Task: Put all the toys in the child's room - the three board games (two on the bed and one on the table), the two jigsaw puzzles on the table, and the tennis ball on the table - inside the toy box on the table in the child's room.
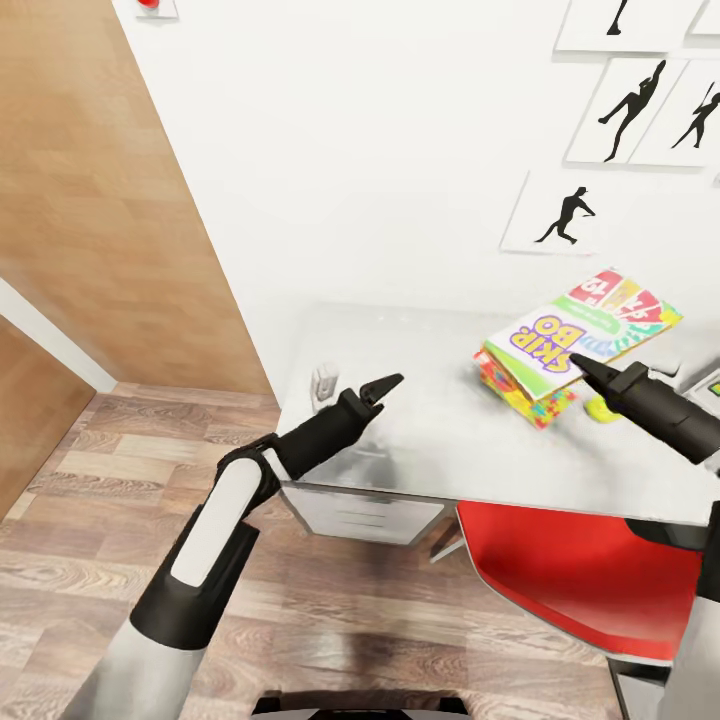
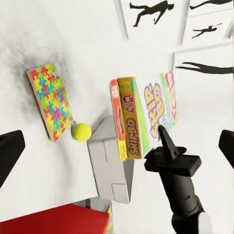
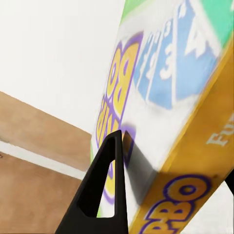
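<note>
The table [image 1: 420, 440] takes up the middle of the head view, its pale top running out toward 3 o'clock under the poster wall. At about 2 o'clock the Skip-Bo box [image 1: 580, 335] is tilted, held up in front of a jigsaw puzzle [image 1: 520, 395], with the tennis ball [image 1: 600, 408] just beside them. In the left wrist view the box is held up in the air in front of a light grey block, possibly the toy box [image 2: 109, 165]. The right gripper [image 1: 592, 375] sits at the box's near edge; its wrist view shows one finger [image 3: 105, 185] against the box face, and it grips the box. The left gripper [image 1: 385, 385] hangs empty over bare tabletop at 9 o'clock, jaws parted. The step looks like placing or adjusting Skip-Bo; next would be seating it flat in the toy box
</note>
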